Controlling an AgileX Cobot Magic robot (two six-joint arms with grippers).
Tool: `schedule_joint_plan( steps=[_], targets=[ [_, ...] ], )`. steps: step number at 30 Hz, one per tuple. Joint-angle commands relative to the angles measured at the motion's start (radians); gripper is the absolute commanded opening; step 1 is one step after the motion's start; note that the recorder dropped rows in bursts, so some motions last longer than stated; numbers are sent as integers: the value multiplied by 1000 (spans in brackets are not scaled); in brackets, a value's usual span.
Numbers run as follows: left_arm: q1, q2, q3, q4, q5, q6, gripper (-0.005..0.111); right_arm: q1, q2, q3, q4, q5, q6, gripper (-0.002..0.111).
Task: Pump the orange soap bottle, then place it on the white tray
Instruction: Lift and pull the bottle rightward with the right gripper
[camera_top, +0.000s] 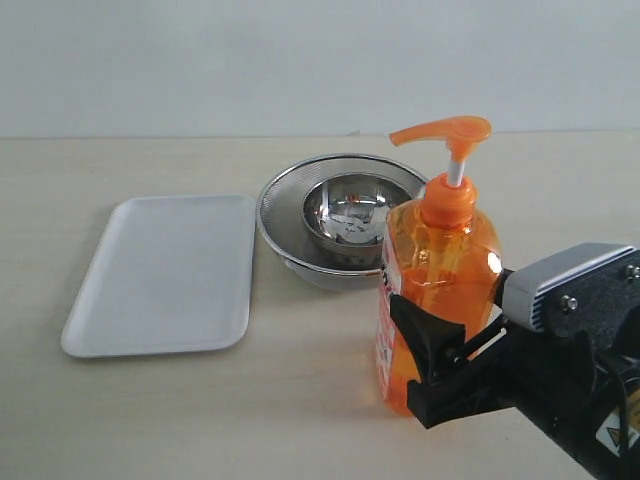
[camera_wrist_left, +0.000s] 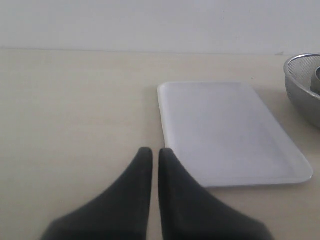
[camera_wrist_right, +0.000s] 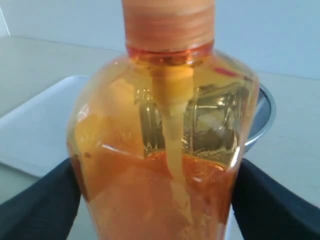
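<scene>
The orange soap bottle (camera_top: 440, 290) is held upright above the table at the front right, its pump head raised and its spout pointing left. My right gripper (camera_top: 455, 312) comes in from the right and is shut on the bottle's lower body. In the right wrist view the bottle (camera_wrist_right: 160, 150) fills the gap, and a black finger (camera_wrist_right: 45, 200) presses against each side. The white tray (camera_top: 150, 345) lies flat to the left with nothing on it. My left gripper (camera_wrist_left: 155, 152) is shut on nothing, hovering near a corner of the tray (camera_wrist_left: 225, 135). It is outside the exterior view.
A steel mesh bowl (camera_top: 285, 215) with a smaller steel bowl (camera_top: 350, 205) inside it stands just behind the bottle, right of the tray. Its rim (camera_wrist_left: 302, 95) shows at the edge of the left wrist view. A pale wall runs along the back of the table.
</scene>
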Motion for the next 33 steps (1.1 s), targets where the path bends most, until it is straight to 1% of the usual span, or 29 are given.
schedule_joint_plan(
  steps=[1, 12, 18, 24, 33],
  targets=[
    [2, -4, -3, 5, -8, -4, 5, -2, 5, 0, 58, -21, -39, 0],
    [2, -4, -3, 5, -8, -4, 5, -2, -16, 0, 118, -26, -78, 0],
    [2, -4, -3, 5, -8, -4, 5, -2, -149, 0, 179, 41, -180, 0],
    [2, -4, -3, 5, -8, -4, 5, -2, -260, 0, 302, 109, -364, 0],
    [2, -4, -3, 5, -8, -4, 5, -2, -275, 0, 313, 58, -389, 0]
  ],
)
